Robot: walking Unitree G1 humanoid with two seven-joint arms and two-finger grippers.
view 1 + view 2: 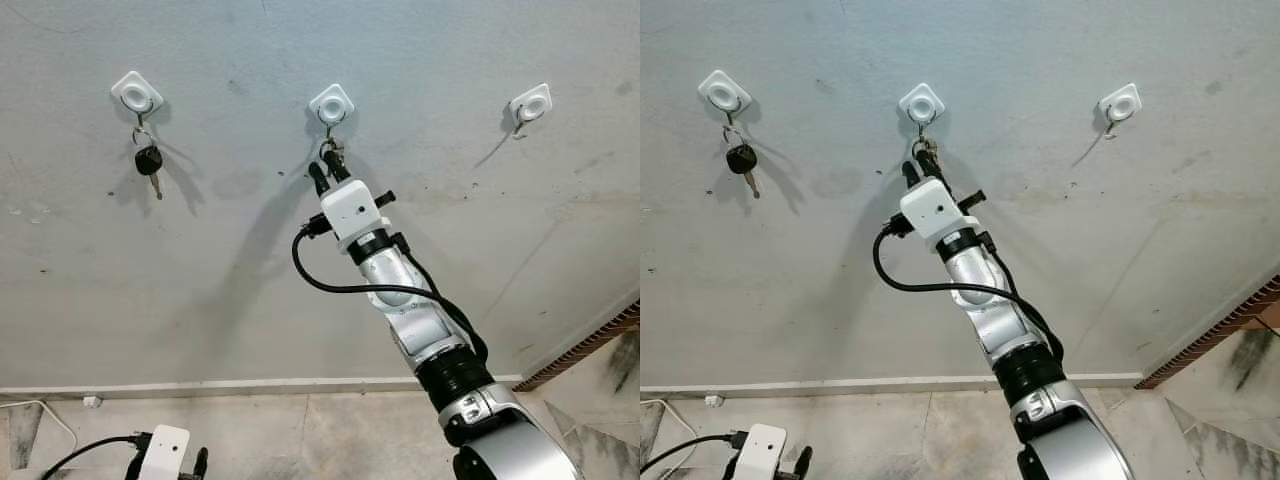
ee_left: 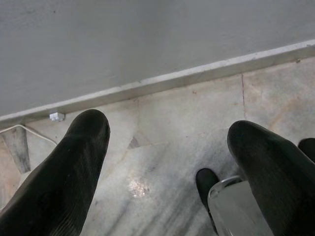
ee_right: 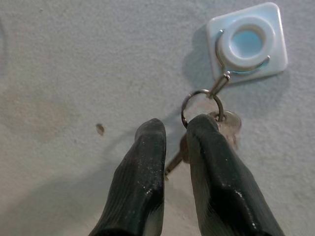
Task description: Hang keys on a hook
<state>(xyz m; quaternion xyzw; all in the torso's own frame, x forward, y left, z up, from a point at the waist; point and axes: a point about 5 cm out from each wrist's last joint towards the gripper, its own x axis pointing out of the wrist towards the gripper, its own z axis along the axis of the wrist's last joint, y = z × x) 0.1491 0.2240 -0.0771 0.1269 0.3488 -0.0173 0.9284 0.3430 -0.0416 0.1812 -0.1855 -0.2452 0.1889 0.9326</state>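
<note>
The right claw [image 3: 174,132], fingers nearly together, is at the keys [image 3: 222,129] just below the hook [image 3: 220,83]; their ring [image 3: 202,94] looks threaded on it. Light, stiff, slippery metal: grip the flat blades.

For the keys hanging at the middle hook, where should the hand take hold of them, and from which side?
Grip the flat key heads just below the ring, coming from beneath. The keys hang straight down from the middle hook, so the blades face downward and the ring stays free. The right hand is already there.
</note>
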